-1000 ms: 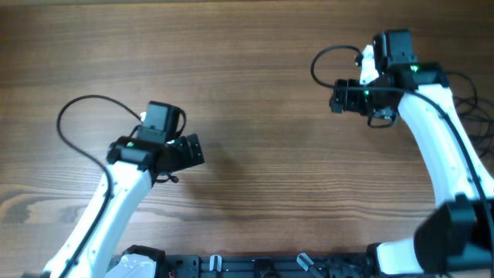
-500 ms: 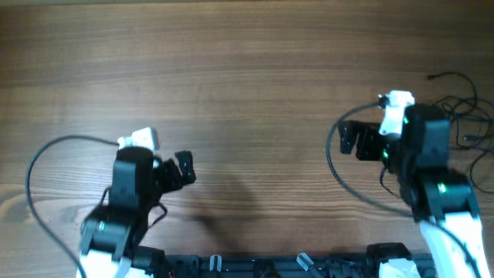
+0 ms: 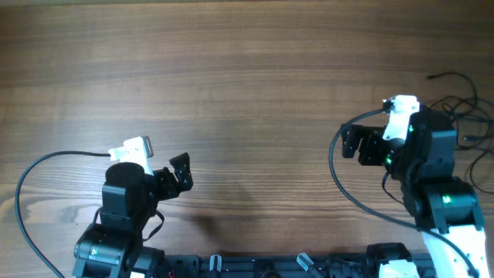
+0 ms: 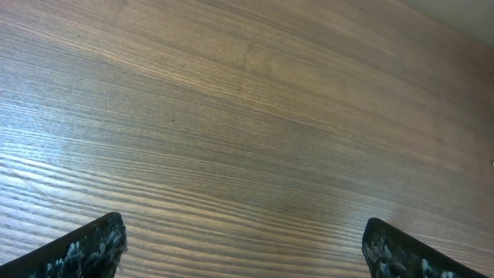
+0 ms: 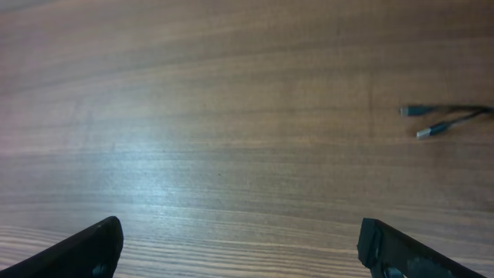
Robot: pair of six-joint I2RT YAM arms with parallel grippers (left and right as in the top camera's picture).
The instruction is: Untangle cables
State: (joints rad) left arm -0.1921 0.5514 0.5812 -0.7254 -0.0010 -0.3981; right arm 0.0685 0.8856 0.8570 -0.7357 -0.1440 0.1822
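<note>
- Left arm: you had it folded low at the near-left edge of the counter (image 3: 247,69). The left gripper (image 3: 179,171) pointed right and slightly away, with its jaws spread wide and holding nothing.
- Right arm: you had it folded at the near-right. The right gripper (image 3: 353,143) pointed left toward the middle, with its jaws also wide and holding nothing.
- Wrist views: each showed two dark fingertips in the bottom corners, raised above wood grain.
- Room: open wood ran between your two grippers and on to the far edge. The thick black arm leads (image 3: 46,158) looped out beside each arm, the left toward the left edge and the right bowing toward the middle.
- Cables (image 3: 463,108): these were very thin black cords in a loose tangle at the right edge. The right arm partly hid them and the frame cut them off. One plug end reached left. The right wrist view showed two small plug ends (image 5: 423,133) lying flat, well apart from the fingertips.
</note>
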